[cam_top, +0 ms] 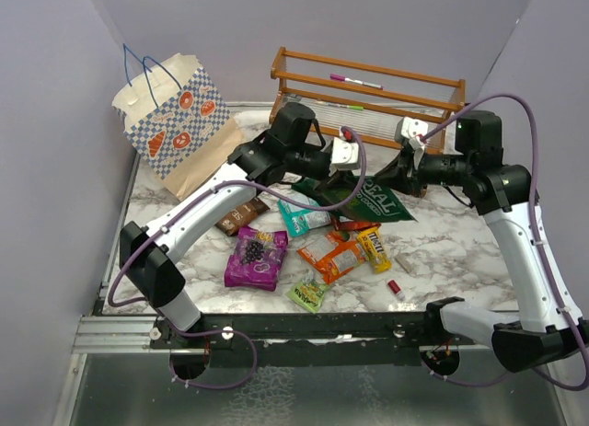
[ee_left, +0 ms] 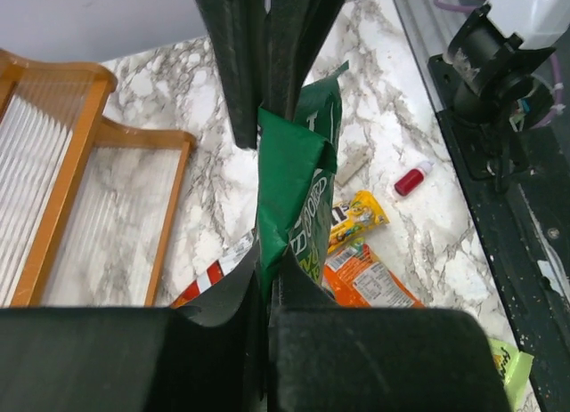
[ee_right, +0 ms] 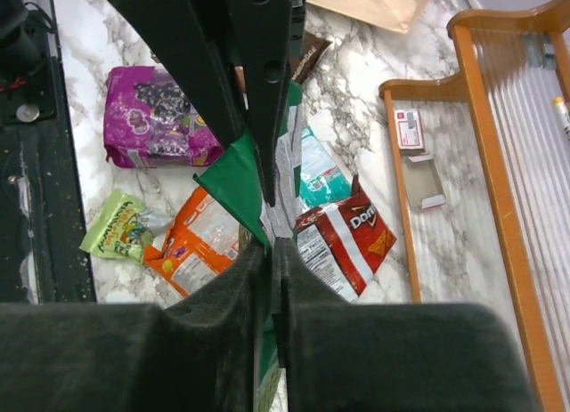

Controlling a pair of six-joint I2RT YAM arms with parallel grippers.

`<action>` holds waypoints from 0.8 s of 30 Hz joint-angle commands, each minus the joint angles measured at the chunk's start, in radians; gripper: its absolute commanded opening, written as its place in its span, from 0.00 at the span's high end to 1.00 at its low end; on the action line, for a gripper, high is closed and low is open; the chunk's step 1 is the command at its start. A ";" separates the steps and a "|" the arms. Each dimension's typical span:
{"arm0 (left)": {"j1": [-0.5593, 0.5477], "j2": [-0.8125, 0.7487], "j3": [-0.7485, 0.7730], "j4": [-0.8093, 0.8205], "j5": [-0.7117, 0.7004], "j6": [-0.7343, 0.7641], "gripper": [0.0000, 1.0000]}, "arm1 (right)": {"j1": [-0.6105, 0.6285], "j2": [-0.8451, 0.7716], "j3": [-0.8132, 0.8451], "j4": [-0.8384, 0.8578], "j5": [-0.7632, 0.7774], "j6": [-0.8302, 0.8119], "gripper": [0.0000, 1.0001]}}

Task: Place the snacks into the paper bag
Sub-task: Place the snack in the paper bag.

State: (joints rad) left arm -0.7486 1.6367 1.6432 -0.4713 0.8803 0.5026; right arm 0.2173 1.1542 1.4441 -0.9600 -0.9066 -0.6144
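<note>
The large green multipack point(cam_top: 375, 203) hangs well above the marble table, pinched from one side. My left gripper point(cam_top: 357, 175) is shut on its edge point(ee_left: 289, 189), and my right gripper point(cam_top: 388, 176) is opening to let go of it. Both pairs of jaws meet face to face over the pack. Below lie the other snacks: purple point(cam_top: 256, 258), teal point(cam_top: 302, 216), orange point(cam_top: 333, 257), yellow point(cam_top: 375, 248), light-green point(cam_top: 309, 293), brown point(cam_top: 241, 214) and red point(ee_right: 343, 238) packets. The checked paper bag point(cam_top: 175, 122) stands at the back left, its mouth facing up.
A wooden rack point(cam_top: 368, 95) holding a pen stands along the back wall behind both grippers. A tiny red cylinder point(cam_top: 394, 286) lies near the front rail. Grey walls close in the left and right sides.
</note>
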 commanded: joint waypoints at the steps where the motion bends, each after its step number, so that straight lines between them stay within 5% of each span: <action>1: -0.006 -0.101 -0.051 0.062 -0.138 -0.021 1.00 | 0.008 -0.045 -0.016 0.134 0.027 0.097 0.79; 5: 0.000 -0.134 -0.018 0.024 -0.304 -0.023 1.00 | 0.005 -0.065 -0.027 0.168 0.107 0.148 0.45; 11: 0.031 -0.188 0.024 -0.019 -0.536 -0.012 1.00 | -0.018 -0.113 -0.055 0.192 0.154 0.183 0.24; 24: 0.277 -0.250 0.167 0.029 -0.777 -0.056 1.00 | -0.047 -0.160 -0.127 0.238 0.173 0.212 0.18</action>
State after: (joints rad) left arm -0.5316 1.4357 1.7332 -0.5098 0.2195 0.4603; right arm 0.1749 1.0046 1.3334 -0.7731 -0.7670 -0.4221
